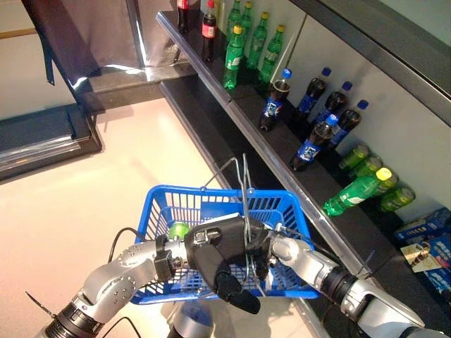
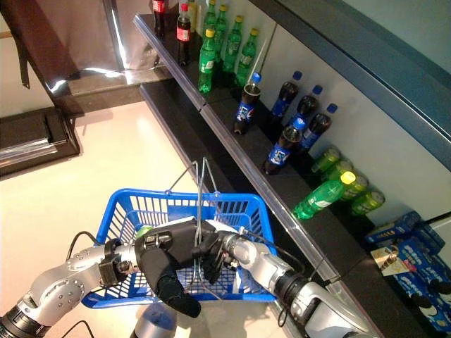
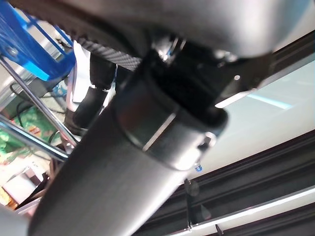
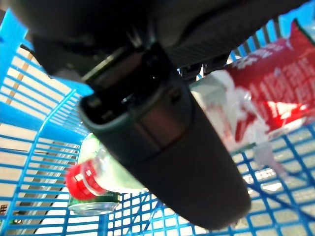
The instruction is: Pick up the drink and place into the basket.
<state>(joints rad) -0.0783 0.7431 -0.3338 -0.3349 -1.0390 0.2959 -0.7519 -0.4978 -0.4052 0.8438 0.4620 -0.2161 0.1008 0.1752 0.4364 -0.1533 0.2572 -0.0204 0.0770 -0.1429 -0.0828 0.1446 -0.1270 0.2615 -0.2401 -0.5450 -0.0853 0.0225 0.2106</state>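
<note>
Left hand (image 1: 218,264) curls round the wire handles of the blue plastic basket (image 1: 169,211); right hand (image 1: 262,246) reaches inside it, fingers hidden. Red-capped clear drink bottle (image 4: 93,174) lies in the basket.

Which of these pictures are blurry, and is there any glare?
Right wrist view: the robot hand is a soft dark blur up close, the red-capped bottle and blue basket mesh smeared. Left wrist view: dark shapes out of focus. Left eye view: bright glare on the metal panel by the floor.
</note>
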